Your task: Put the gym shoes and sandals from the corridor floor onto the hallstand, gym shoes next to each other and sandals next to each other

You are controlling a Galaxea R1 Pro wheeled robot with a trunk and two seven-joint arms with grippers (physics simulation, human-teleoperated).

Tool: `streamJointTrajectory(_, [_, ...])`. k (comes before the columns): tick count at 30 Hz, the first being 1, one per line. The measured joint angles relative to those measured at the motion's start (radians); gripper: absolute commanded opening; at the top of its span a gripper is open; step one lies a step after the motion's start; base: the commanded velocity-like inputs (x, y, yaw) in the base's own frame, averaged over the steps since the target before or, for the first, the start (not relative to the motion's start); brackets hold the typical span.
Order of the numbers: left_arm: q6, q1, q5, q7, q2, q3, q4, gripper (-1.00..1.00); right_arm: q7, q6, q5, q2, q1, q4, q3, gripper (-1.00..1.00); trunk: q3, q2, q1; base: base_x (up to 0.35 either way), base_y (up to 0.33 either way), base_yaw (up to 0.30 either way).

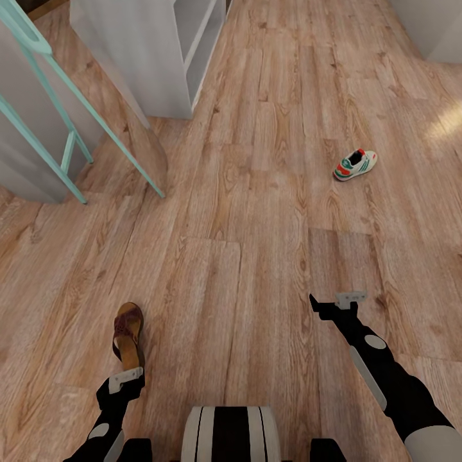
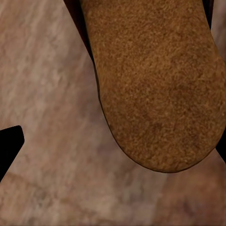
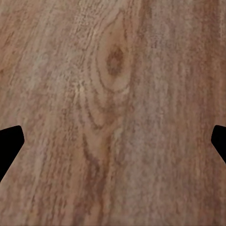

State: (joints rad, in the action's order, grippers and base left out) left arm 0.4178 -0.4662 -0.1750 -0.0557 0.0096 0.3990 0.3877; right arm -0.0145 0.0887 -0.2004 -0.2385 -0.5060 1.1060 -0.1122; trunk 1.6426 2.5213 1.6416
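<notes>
While my left end effector hangs wide over sandal, long axis pointing away from me, sneaker lies far right; open floor between. Right end effector wide.

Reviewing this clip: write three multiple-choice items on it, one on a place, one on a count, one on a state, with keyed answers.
1. Where is the sandal?
A. On the floor just ahead of the left gripper
B. On a rack shelf
C. Beside the sneaker

2. How many gym shoes show in the head view?
A. None
B. One
C. Two

3. What is the right gripper doing?
A. Clamping a shoe
B. Open over bare floor
C. Shut on a sandal

Answers: 1 A, the sandal lies on planks at the left arm's tip. 2 B, a single sneaker lies far right. 3 B, its fingertips sit wide apart over wood grain.
</notes>
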Motion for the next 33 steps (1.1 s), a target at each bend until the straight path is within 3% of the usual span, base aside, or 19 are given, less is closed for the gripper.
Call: streamJointTrajectory(33, [0.0,0.0,0.0,0.0,-0.002,-0.005,0.0,1.0,0.0,0.0,0.0,0.0,0.0,0.0,0.0,1.0,0.001,0.0,0.0,0.023,-0.007,0.0])
